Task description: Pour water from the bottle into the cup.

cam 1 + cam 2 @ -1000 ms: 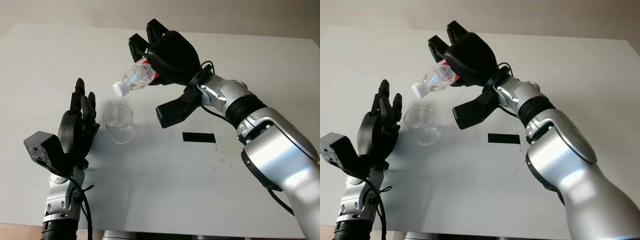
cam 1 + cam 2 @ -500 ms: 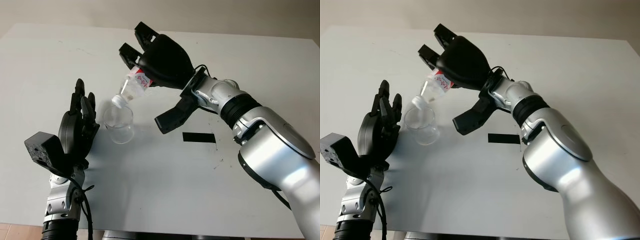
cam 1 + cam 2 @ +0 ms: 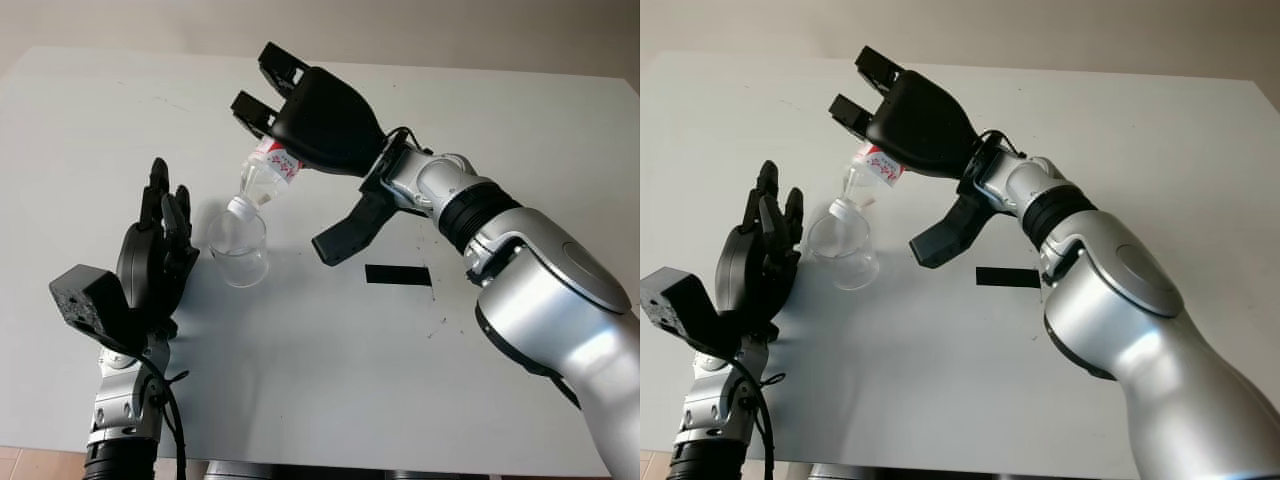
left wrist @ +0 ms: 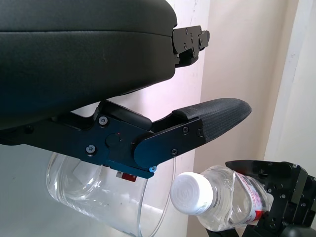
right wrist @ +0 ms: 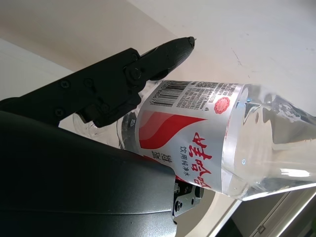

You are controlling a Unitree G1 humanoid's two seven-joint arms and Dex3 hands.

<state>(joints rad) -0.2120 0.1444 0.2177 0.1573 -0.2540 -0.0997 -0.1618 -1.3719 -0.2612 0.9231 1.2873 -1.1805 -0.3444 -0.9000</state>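
The bottle (image 3: 263, 181) is clear glossy plastic with a printed label and white cap; the cup (image 3: 238, 248) is clear and smooth. Both hands' shells are matt black; the table (image 3: 330, 360) is matt white.

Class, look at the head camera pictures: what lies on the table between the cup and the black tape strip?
Nothing rests there: bare white table separates the cup from the black tape strip. The right hand, holding the bottle, hangs above it.

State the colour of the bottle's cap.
White cap, clearest in the left wrist view.
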